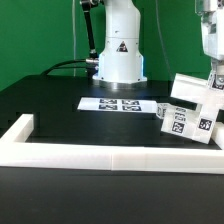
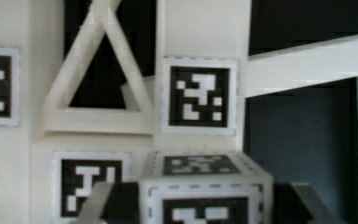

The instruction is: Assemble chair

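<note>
The chair parts [image 1: 188, 112] sit clustered at the exterior view's right: chunky white blocks with black-and-white tags. My gripper [image 1: 213, 72] comes down onto them from above, its fingertips hidden among the blocks. In the wrist view a tall white chair panel [image 2: 149, 60] with triangular cut-outs and several tags fills the picture. A white cube-like tagged piece [image 2: 201, 192] sits between my jaws, close against the panel. My gripper [image 2: 204, 205] is shut on this piece, with a dark finger on each side of it.
The marker board [image 1: 118, 103] lies flat on the black table in front of the robot base [image 1: 118, 55]. A long white border rail [image 1: 100, 154] runs along the near side and turns back at the exterior view's left.
</note>
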Action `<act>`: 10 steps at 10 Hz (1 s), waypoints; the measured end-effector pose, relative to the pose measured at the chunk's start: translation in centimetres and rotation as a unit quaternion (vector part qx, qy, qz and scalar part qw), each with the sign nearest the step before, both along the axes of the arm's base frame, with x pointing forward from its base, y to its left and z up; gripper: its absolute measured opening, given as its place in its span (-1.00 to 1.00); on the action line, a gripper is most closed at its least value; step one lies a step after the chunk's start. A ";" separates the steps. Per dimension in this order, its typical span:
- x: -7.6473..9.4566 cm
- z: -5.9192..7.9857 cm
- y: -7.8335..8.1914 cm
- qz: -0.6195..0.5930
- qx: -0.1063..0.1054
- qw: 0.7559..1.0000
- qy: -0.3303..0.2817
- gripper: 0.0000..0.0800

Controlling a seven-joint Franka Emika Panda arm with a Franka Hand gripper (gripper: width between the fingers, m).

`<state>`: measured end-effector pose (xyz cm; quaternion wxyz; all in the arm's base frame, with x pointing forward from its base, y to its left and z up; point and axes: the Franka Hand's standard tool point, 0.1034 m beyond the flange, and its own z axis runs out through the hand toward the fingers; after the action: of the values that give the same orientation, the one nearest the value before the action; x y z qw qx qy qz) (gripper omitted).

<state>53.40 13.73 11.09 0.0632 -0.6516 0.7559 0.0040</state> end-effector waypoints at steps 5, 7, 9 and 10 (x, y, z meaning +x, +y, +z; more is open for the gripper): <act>0.0 -0.1 -0.6 0.033 -0.006 0.999 -0.005 -0.28; 0.0 -0.1 -0.6 0.035 -0.006 0.999 -0.004 0.47; -0.1 0.0 -1.0 0.085 -0.011 0.996 -0.005 0.59; 0.0 0.0 -1.4 0.099 -0.014 0.995 -0.007 0.62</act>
<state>53.40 12.30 11.08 0.0593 -0.7239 0.6874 -0.0049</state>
